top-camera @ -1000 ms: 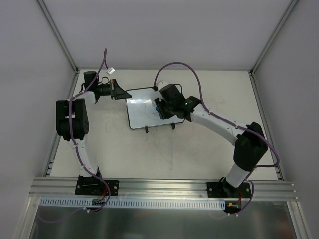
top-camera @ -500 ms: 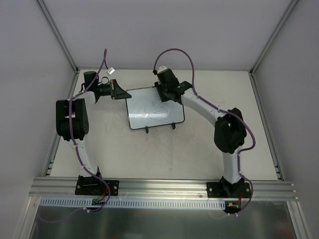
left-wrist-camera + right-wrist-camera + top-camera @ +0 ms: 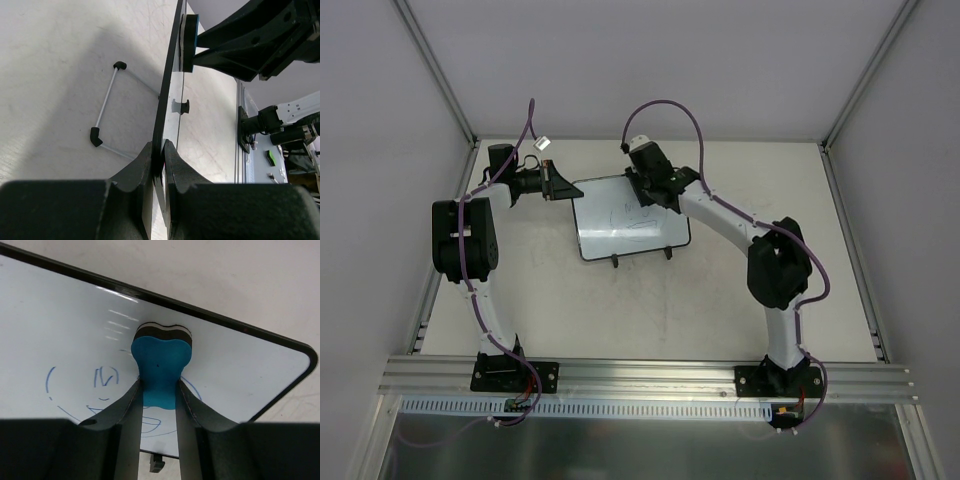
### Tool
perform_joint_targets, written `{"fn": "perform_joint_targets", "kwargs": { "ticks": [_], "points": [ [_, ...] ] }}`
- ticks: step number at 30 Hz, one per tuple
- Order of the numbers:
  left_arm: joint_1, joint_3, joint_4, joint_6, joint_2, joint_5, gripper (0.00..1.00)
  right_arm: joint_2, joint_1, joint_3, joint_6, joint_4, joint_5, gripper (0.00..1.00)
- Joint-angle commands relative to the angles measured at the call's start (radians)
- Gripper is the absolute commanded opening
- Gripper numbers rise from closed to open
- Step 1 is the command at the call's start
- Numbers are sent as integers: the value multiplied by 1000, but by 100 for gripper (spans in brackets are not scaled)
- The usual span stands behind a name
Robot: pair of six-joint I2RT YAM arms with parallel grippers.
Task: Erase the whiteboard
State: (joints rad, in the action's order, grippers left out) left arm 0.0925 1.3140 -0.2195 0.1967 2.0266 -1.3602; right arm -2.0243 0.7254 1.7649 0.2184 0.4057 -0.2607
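The whiteboard (image 3: 625,225) stands tilted on its two black feet at the table's far middle, with blue pen marks (image 3: 102,377) on its face. My left gripper (image 3: 560,185) is shut on the board's left edge (image 3: 167,95), seen edge-on in the left wrist view. My right gripper (image 3: 645,190) is shut on the blue bone-shaped eraser (image 3: 160,365) and presses its felt end against the board near the middle of the far edge. The eraser also shows in the left wrist view (image 3: 189,42), flat against the board (image 3: 60,335).
The board's wire stand with black feet (image 3: 95,136) rests on the white table (image 3: 650,300). Grey walls enclose the table on three sides. An aluminium rail (image 3: 650,375) runs along the near edge by the arm bases.
My right gripper has swept with the eraser from the board's middle up to the middle of its far edge. The left gripper and the board have stayed put.
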Motion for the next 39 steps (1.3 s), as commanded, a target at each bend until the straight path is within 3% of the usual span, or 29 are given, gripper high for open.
{"fn": "perform_joint_targets", "kwargs": {
  "ticks": [1, 11, 19, 28, 39],
  "points": [
    [-16, 14, -21, -102, -66, 12, 0, -39, 57, -22, 29, -71, 15, 3],
    [-19, 13, -20, -103, -69, 9, 0, -103, 203, -21, 19, -76, 8, 3],
    [-19, 16, -20, -103, -66, 4, 0, -139, 223, -35, -10, -87, -34, 3],
    [-19, 11, -20, -106, -69, 3, 0, -90, 169, -59, -17, -87, -89, 2],
    [-20, 13, -18, -108, -68, 3, 0, 35, -1, -147, -28, -96, -86, 1]
  ]
}}
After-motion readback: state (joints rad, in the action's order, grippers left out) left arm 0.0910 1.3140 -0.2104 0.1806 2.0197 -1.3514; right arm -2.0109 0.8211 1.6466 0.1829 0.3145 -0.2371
